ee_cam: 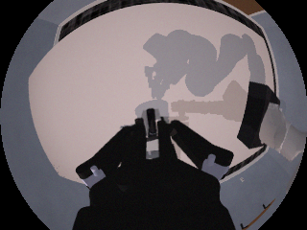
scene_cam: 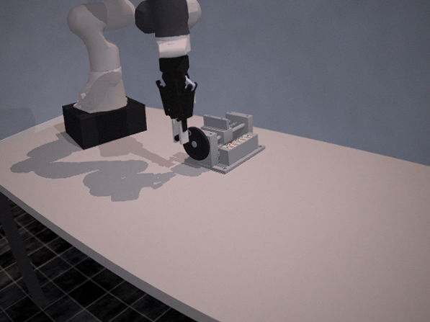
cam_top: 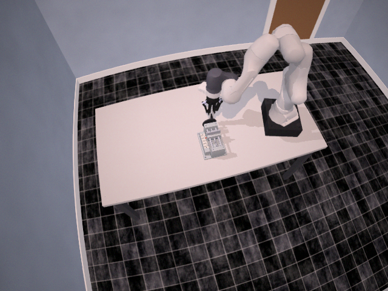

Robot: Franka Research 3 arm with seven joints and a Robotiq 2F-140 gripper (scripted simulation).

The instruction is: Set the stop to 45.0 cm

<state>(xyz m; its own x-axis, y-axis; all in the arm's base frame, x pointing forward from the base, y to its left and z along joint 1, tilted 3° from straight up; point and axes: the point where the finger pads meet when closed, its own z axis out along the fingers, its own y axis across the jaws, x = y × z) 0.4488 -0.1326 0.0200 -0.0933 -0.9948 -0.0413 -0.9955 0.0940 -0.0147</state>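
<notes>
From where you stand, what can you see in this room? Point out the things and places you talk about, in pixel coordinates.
table [cam_top: 140, 150] [scene_cam: 248, 228] [ee_cam: 86, 86]: one, pale, on the floor
stop device [cam_top: 216, 153] [scene_cam: 240, 150]: one, grey, on the table
handwheel [cam_top: 205, 122] [scene_cam: 202, 152]: one, black, on the device's end
red mark [cam_top: 205, 137] [scene_cam: 230, 142]: one, on the device
door [cam_top: 296, 19]: one, brown, in the wall
floor [cam_top: 219, 234] [scene_cam: 84, 292]: one, dark, tiled
walls: several, blue-grey, around
base block [cam_top: 282, 131] [scene_cam: 105, 126] [ee_cam: 250, 115]: one, black, on the table
arm [cam_top: 260, 51] [scene_cam: 103, 53]: one, white, on the block
gripper [cam_top: 211, 116] [scene_cam: 180, 137] [ee_cam: 151, 116]: one, black, at the handwheel
</notes>
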